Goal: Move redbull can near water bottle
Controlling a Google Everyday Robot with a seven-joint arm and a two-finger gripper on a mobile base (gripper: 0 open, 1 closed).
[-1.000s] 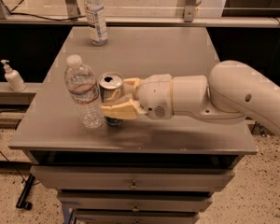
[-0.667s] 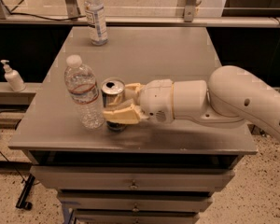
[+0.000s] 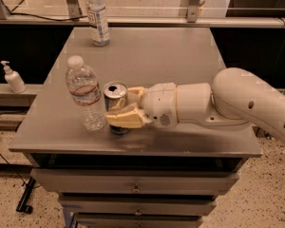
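The redbull can (image 3: 115,95) stands upright on the grey table (image 3: 147,61) near its front left, silver top showing, right beside the water bottle (image 3: 84,93). The water bottle is clear and ribbed, with a white cap and a red-banded label; it stands just left of the can. My gripper (image 3: 121,107) reaches in from the right, its cream fingers (image 3: 126,118) wrapped around the can's body. The can's middle is hidden behind the fingers.
A second bottle (image 3: 98,18) with a tall white-and-blue label stands at the table's back left. A small white pump bottle (image 3: 13,78) sits on a ledge to the left. Drawers (image 3: 133,188) sit under the table top. My white arm (image 3: 237,103) crosses the right side.
The arm and the can have barely shifted; the can stays next to the water bottle with the fingers still around it.
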